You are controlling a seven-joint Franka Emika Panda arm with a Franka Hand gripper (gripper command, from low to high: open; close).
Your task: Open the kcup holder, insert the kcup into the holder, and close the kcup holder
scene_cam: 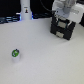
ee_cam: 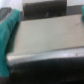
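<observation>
The kcup holder [scene_cam: 61, 29] is a black boxy unit at the back, on the exterior view's right, and its fronts look shut. My gripper [scene_cam: 62, 20] hangs right over its top, touching or nearly touching, and the fingers merge with the black box, so their state is unclear. In the blurred wrist view a flat greyish top with a dark front edge, probably the kcup holder [ee_cam: 45, 40], fills the picture, and my teal fingers show at the edges. The kcup [scene_cam: 16, 53], a small white pod with a green top, stands alone on the white table at the near left, far from the gripper.
A white bottle-like post [scene_cam: 25, 11] stands at the back left with a small blue light at its base. The white table [scene_cam: 47, 60] spreads between the kcup and the holder. A teal finger [ee_cam: 7, 30] lies beside the box in the wrist view.
</observation>
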